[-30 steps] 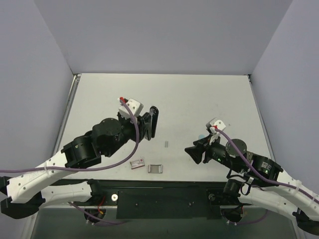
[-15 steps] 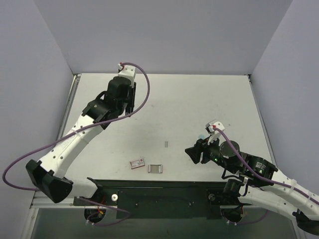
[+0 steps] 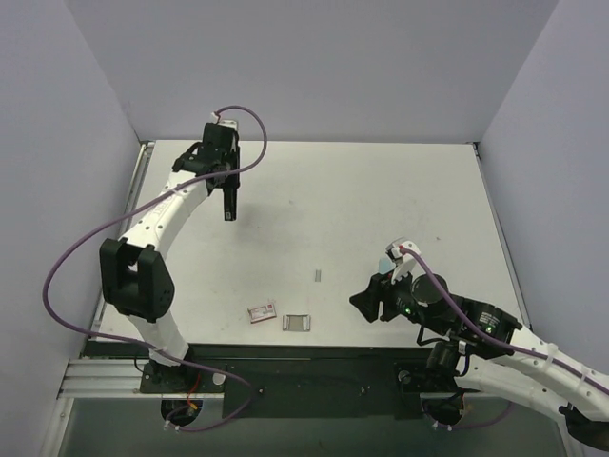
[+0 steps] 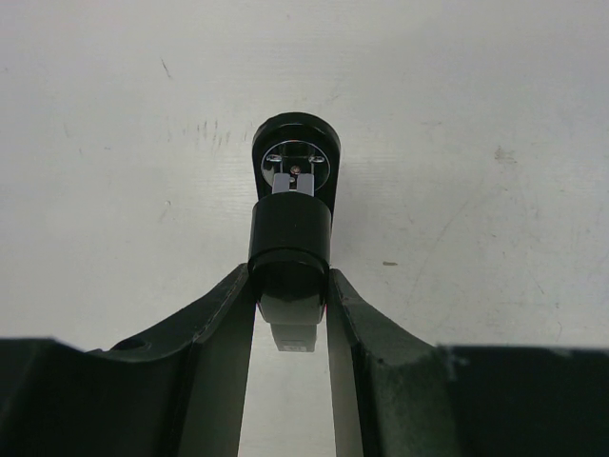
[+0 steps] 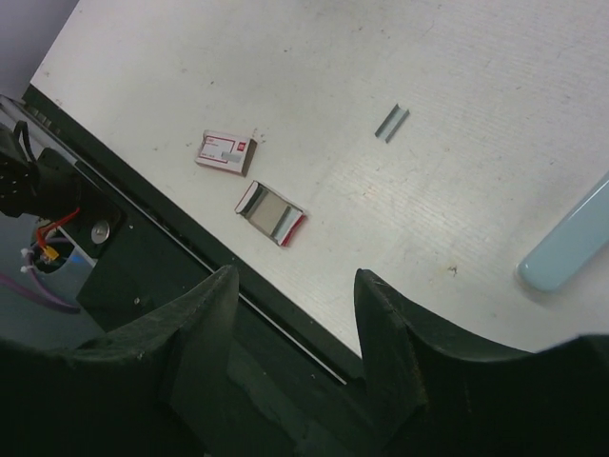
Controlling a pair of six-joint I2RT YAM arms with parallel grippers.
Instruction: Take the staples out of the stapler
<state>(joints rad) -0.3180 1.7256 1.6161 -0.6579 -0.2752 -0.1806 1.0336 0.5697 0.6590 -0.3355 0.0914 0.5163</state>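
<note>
My left gripper is stretched out over the back left of the table, shut on the black stapler, which hangs down from it above the surface. In the left wrist view the stapler stands end-on between the fingers, with its silvery tip towards the camera. A short strip of staples lies loose mid-table, and the right wrist view shows the strip too. My right gripper hovers well above the table near the front edge at the right; it stands open with nothing between its fingers.
A small red-and-white box and its open tray lie near the front edge; the right wrist view shows the box and tray. A pale teal oblong piece lies beside the right gripper. Walls close the table's back and sides.
The left arm has swung from the table's middle-left out to the back left, carrying the stapler. The right gripper has shifted slightly towards the front edge.
</note>
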